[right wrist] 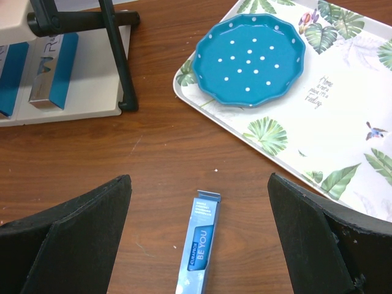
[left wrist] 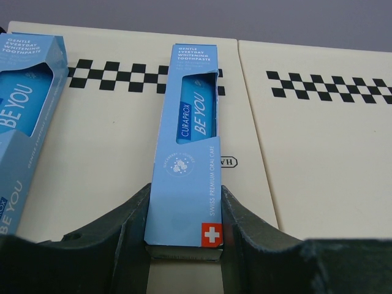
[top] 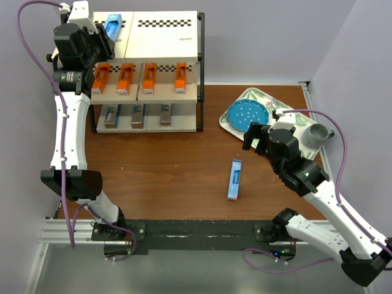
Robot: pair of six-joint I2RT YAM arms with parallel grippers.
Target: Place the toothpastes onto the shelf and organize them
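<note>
Left jaws around blue toothpaste carton (left wrist: 187, 153)

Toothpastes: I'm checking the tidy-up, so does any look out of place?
Yes. One light blue toothpaste carton lies alone on the table, apart from the stocked shelf. Its end flap looks open.

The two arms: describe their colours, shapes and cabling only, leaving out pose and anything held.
The left arm and right arm match: slim white links joined by bulky black joint housings. A mauve cable loops loosely along each. Close up, the left fingers and right fingers are broad, matte black wedges. No sleeves show.
</note>
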